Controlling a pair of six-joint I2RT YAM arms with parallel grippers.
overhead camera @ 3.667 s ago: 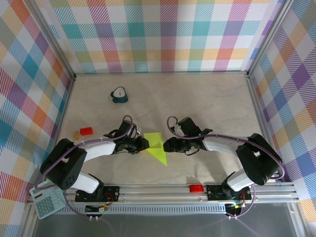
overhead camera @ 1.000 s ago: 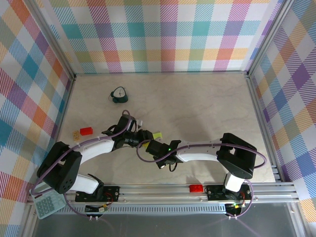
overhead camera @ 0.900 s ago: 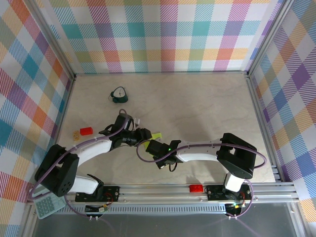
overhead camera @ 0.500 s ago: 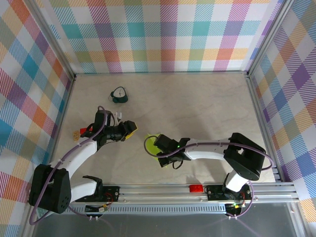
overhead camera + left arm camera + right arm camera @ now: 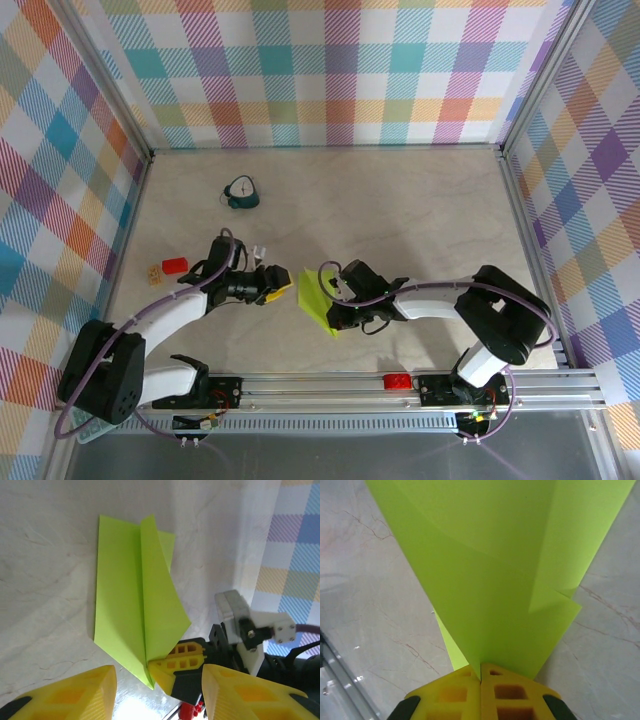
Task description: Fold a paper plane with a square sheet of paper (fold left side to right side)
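Note:
The lime sheet of paper lies folded into a pointed shape with a centre crease on the table in front of the arms. My right gripper is shut on it close to the pointed end; in the right wrist view the closed pads pinch the paper, which fans out away from them. My left gripper hovers just left of the sheet, open and holding nothing. In the left wrist view its fingertips frame the paper and the right gripper's yellow fingers.
A small teal clock stands towards the back left. A red block and a small tan piece lie by the left wall. Another red piece sits on the front rail. Checked walls enclose three sides.
My left gripper has lifted away from the paper, drawn back to the left, then come part-way back. My right gripper has closed on the paper, then shifted slightly right, so more of the sheet shows.

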